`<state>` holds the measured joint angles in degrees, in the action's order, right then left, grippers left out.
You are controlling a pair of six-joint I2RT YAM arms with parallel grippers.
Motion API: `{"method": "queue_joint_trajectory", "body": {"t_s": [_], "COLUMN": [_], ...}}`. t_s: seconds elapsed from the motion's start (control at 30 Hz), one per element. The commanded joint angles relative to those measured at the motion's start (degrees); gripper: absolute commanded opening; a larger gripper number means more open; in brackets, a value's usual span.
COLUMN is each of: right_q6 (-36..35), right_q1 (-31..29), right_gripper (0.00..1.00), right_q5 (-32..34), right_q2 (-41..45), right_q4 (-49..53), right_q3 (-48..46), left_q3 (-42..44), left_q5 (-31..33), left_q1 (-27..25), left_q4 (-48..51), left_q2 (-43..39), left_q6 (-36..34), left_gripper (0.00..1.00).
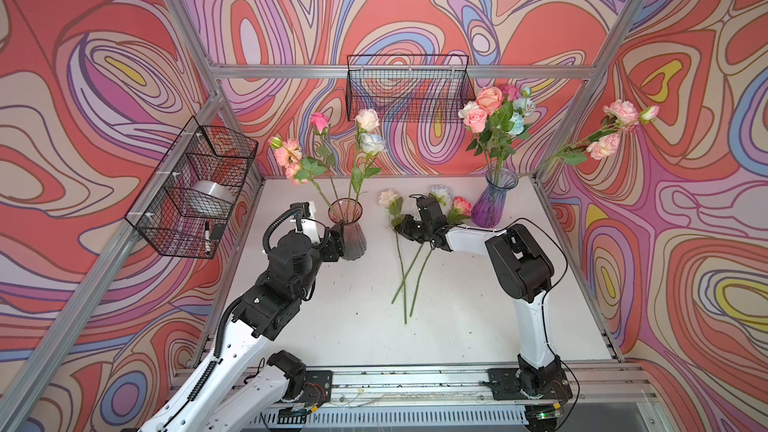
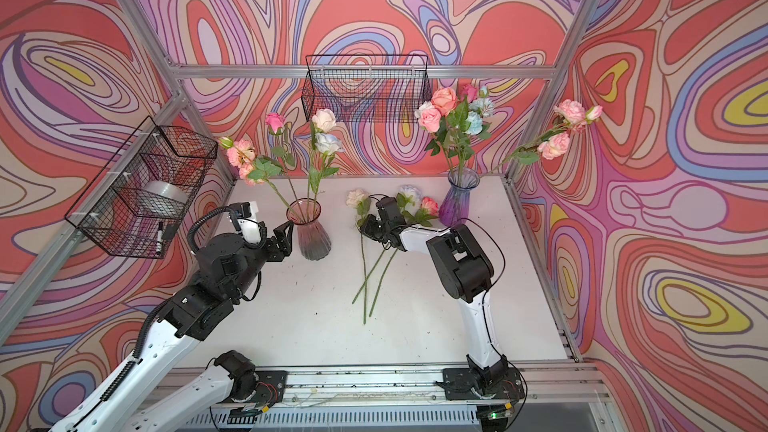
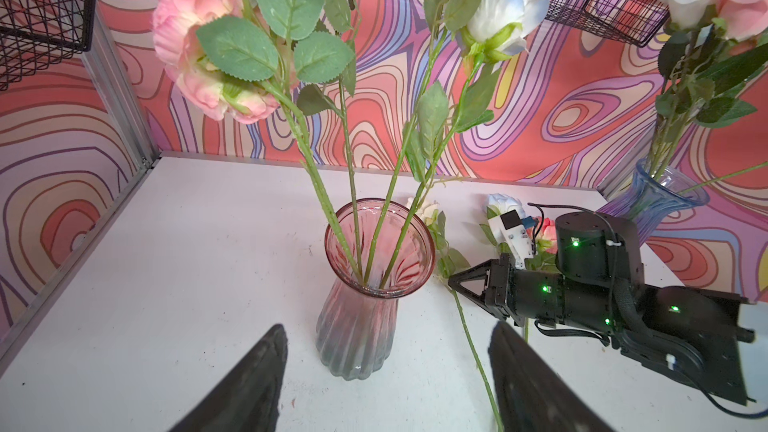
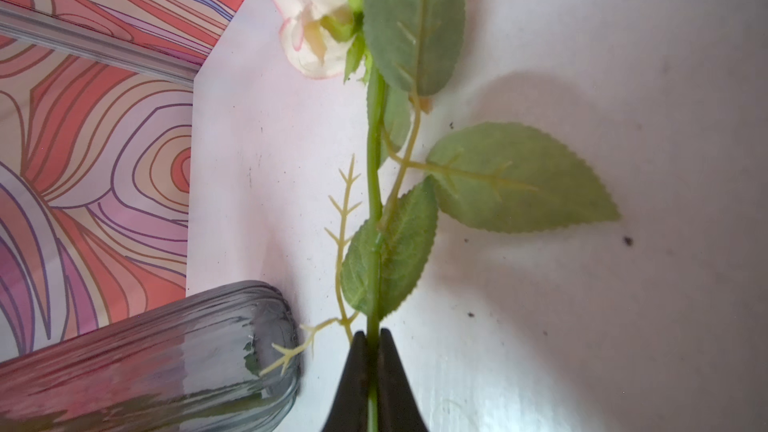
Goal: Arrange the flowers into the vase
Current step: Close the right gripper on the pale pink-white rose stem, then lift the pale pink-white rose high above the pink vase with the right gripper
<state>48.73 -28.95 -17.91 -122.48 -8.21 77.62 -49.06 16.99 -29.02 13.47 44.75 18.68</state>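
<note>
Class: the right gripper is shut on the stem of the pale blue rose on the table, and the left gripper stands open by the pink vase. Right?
No, the rose is wrong. The right gripper is shut on the stem of the cream-white rose, as the right wrist view shows. The left gripper does stand open by the pink vase.

My right arm (image 1: 465, 239) hides part of the pale blue rose (image 1: 439, 192) and coral rose (image 1: 462, 204) stems; the cream rose (image 4: 303, 27) is cropped in my wrist view.
</note>
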Motion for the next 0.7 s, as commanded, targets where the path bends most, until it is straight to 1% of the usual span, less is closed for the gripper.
{"method": "queue_joint_trajectory", "body": {"t_s": [0.0, 0.27, 0.43, 0.5, 0.67], "right_q6": [-0.8, -0.4, 0.5, -0.9, -7.7], "right_q1": [-0.1, -0.1, -0.3, -0.9, -3.6], "right_gripper": [0.0, 0.0, 0.0, 0.0, 0.0], "right_q5": [-0.3, -0.8, -0.7, 0.1, 3.5], "right_q2": [5.6, 13.7, 21.9, 25.7, 33.0], "right_q4": [-3.8, -8.0, -14.6, -16.3, -16.2], "right_q3": [-2.3, -8.5, -14.3, -16.5, -19.0], "left_q3": [0.5, 0.6, 0.8, 0.9, 1.4], "left_q5": [-1.8, -2.1, -1.5, -1.4, -0.2], "left_q1": [0.9, 1.6, 2.0, 2.0, 2.1], "left_q4": [-1.5, -1.5, -1.7, -1.9, -2.2], "left_q2": [0.3, 0.6, 0.0, -0.2, -0.8], "left_q6": [1.4, 1.8, 2.0, 2.0, 1.5], "left_gripper": [0.76, 0.76, 0.76, 0.76, 0.76]}}
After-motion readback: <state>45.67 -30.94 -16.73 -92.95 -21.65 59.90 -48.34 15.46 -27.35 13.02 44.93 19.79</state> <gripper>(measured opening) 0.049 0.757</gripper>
